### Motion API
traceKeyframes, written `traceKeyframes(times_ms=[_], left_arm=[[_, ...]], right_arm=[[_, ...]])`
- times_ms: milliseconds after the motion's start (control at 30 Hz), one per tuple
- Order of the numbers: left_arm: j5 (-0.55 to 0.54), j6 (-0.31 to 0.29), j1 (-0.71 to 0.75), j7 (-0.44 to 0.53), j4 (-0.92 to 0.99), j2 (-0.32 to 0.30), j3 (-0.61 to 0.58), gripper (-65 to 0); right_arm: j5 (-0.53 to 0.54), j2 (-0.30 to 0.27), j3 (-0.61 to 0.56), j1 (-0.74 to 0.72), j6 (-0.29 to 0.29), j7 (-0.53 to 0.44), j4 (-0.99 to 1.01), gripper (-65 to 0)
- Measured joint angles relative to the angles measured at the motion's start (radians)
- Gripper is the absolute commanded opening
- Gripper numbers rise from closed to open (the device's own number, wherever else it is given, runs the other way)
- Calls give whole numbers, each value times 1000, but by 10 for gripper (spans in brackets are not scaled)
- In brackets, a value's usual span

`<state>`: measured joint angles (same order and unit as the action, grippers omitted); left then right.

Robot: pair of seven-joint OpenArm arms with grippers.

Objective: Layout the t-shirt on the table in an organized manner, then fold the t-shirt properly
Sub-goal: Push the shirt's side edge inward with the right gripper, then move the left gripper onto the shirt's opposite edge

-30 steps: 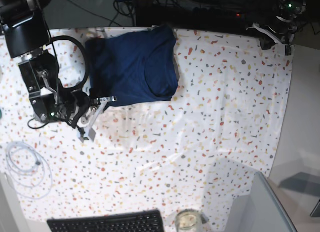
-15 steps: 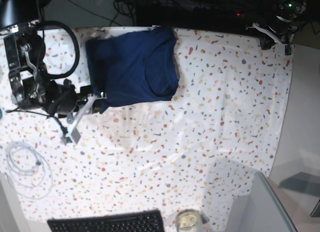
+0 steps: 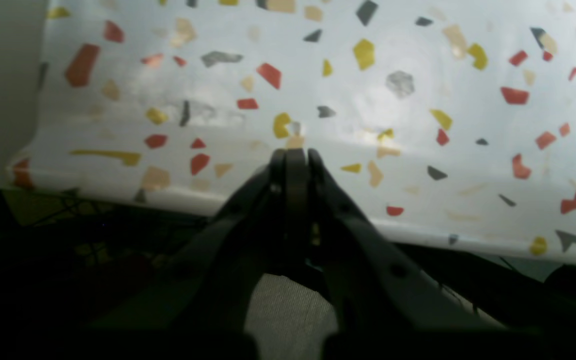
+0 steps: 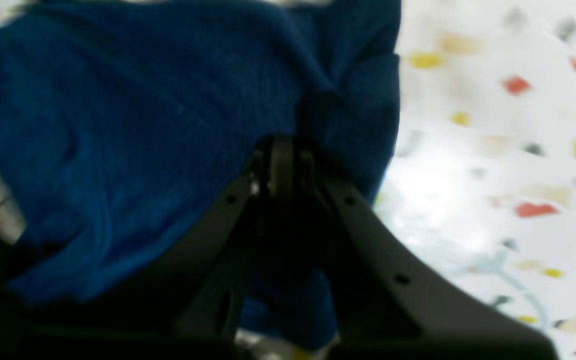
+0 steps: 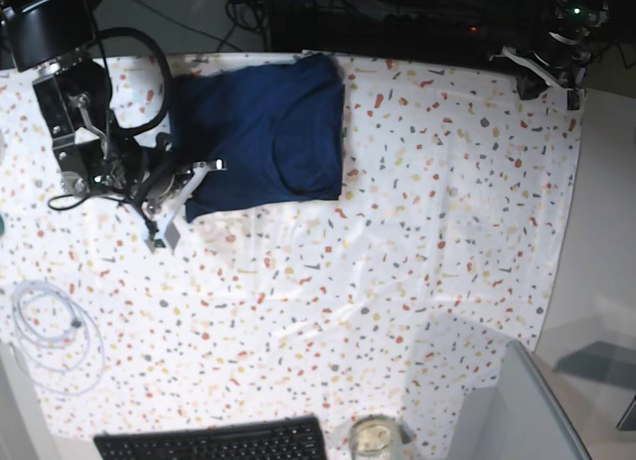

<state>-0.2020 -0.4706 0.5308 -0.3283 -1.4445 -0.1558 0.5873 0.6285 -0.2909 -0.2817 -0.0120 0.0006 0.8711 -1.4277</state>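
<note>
Base view shows the plain dark navy blue soft fabric t-shirt point(image 5: 263, 132) lying as a compact, roughly rectangular bundle near the far edge of the wide table under its white cloth flecked with red, yellow, grey and black point(image 5: 417, 241), toward the side where the right arm works. The black right gripper point(image 5: 199, 172) sits at the shirt's near corner on that side, its jaws drawn together. In the right wrist view the jaws meet right at a bunched edge of navy cloth, which drapes over and around the tips, so I judge them clamped on the shirt, though the blur keeps me from seeing the pinched fold itself.

From that gripper the bundle stretches away along the table's far edge, its longer side running toward the middle of the table; any pull to spread or fold it would, I think, turn on that direction. The right arm is by far the nearer one. The left gripper point(image 3: 292, 152) hangs over the table's far corner on the opposite side, well apart from the shirt, jaws pressed together on nothing.

No brand, label or writing can be read on the shirt, the cloth or the arms.
</note>
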Motion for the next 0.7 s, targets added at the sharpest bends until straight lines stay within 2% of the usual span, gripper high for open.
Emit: traceKeyframes(times_ms=[133, 300, 433, 533, 600, 700], left_arm=[[0, 0, 0, 0, 0, 0, 0, -650], [0, 0, 1, 0, 0, 0, 0, -650], [0, 0, 1, 1, 0, 1, 0, -650], [1, 3, -2, -1, -13, 22, 0, -650], [3, -8, 1, -5, -48, 33, -42, -650], [8, -61, -4, -6, -128, 37, -170, -650]], right_arm=[[-8, -4, 0, -21, -1, -11, 10, -641], [-2, -3, 1, 14, 0, -5, -138, -641], [-4, 0, 1, 36, 0, -4, -183, -642], [-5, 1, 1, 52, 0, 61, -204, -644], [-4, 3, 1, 60, -1, 74, -227, -644], [-3, 3, 3, 60, -1, 72, -262, -644]])
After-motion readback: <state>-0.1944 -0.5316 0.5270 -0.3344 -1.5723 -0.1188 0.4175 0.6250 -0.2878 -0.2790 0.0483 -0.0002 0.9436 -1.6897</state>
